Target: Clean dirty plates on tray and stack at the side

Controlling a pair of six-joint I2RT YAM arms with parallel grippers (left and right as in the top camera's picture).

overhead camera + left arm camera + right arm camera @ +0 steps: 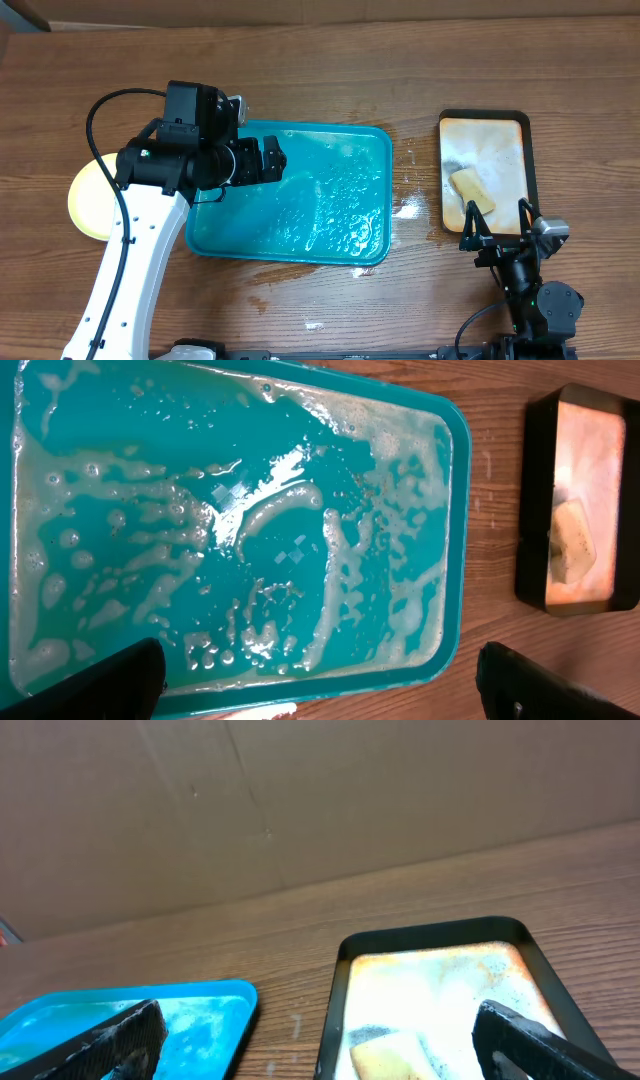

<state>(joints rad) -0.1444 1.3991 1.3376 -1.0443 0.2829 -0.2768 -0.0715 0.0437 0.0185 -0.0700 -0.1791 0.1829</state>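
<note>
One plate (pixel 84 196) only to be made out from overhead, pale yellow, lying on the wood left of the tray (pixel 330 128) and half hidden under the left arm; impossible to tell of any others beneath. No plates on the tray, only suds. Left gripper (pixel 274 162) hanging over the tray's left part, spread wide, holding nothing. Right gripper (pixel 497 224) likewise spread and empty, at the near end of the black tray (pixel 484 114) with the sponge (pixel 472 190). Probably past the stacking, with only a clean withdrawal to do: lift straight up before swinging away, and keep the elbow off the plate. From the left wrist: foam streaked across the tray floor, fingers (pixel 100 685) well apart, one over the suds, the other over bare wood past the corner. Stay out of the water to avoid dripping on the plate. From the right wrist: fingers (pixel 110 1040) wide, sponge just ahead between them, apparently untouched; best left lying.
</note>
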